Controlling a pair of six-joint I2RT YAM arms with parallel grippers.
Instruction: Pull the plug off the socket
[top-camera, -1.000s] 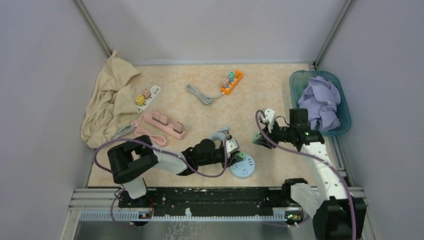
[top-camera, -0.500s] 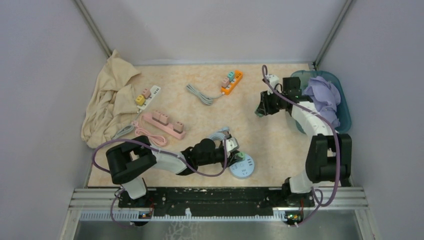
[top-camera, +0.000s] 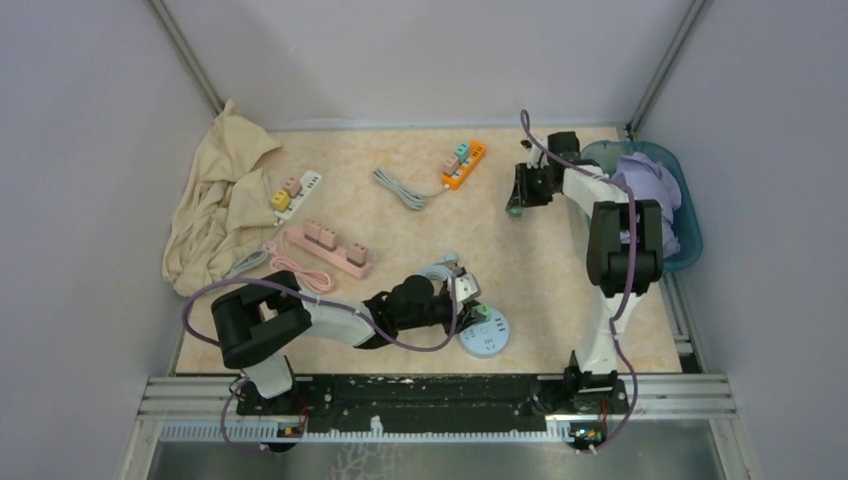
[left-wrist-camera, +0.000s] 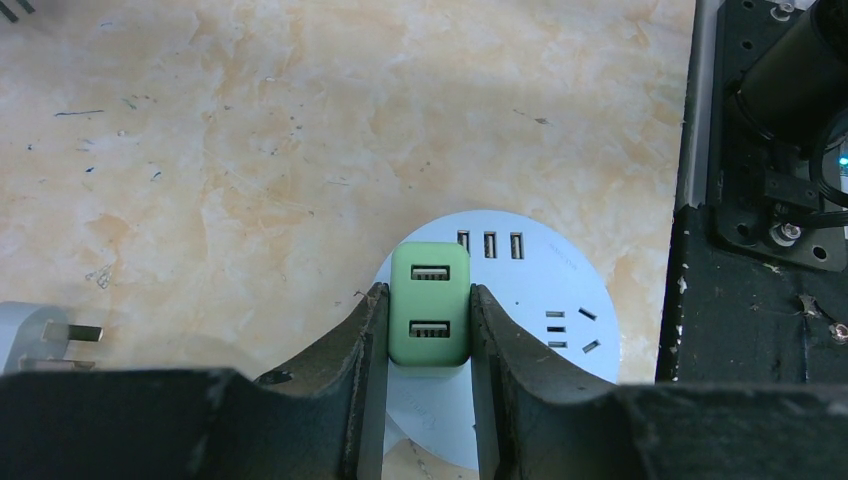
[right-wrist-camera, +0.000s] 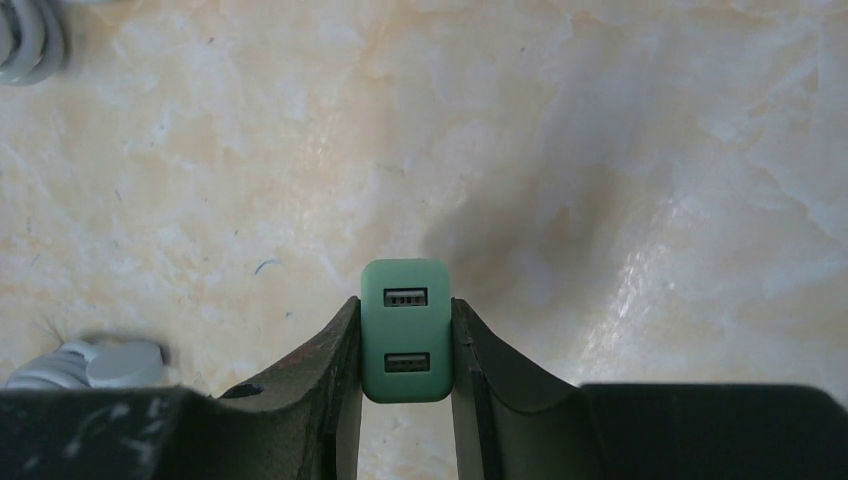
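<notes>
Above the table (top-camera: 560, 300), in the top view, the left gripper (top-camera: 472, 304) lay low near the front edge, closed on a small green plug (top-camera: 481, 312) that sat on the round pale-blue socket (top-camera: 488, 338). The right gripper (top-camera: 517, 200) was far out toward the back right, beside the teal basket (top-camera: 690, 250), with a second plug (top-camera: 512, 211), also green, pinched in it and clear of any socket.

From the left wrist, the plug (left-wrist-camera: 430, 305) showed as a rounded mint-green block with two USB slots, one above the other, on its face. The left gripper (left-wrist-camera: 428, 292) was clamped on it, both dark fingers (left-wrist-camera: 365, 340) pressed flat to its sides. Behind it spread the socket (left-wrist-camera: 545, 290), a pale disc with three USB ports along the far rim and slot holes to the right. I could not tell how deep the plug sat.

From the right wrist, the second plug (right-wrist-camera: 406, 330) looked the same: green, rounded, two USB slots. The right gripper (right-wrist-camera: 405, 305) held it tight between both fingers (right-wrist-camera: 335, 350), with only marbled tabletop beneath.
</notes>
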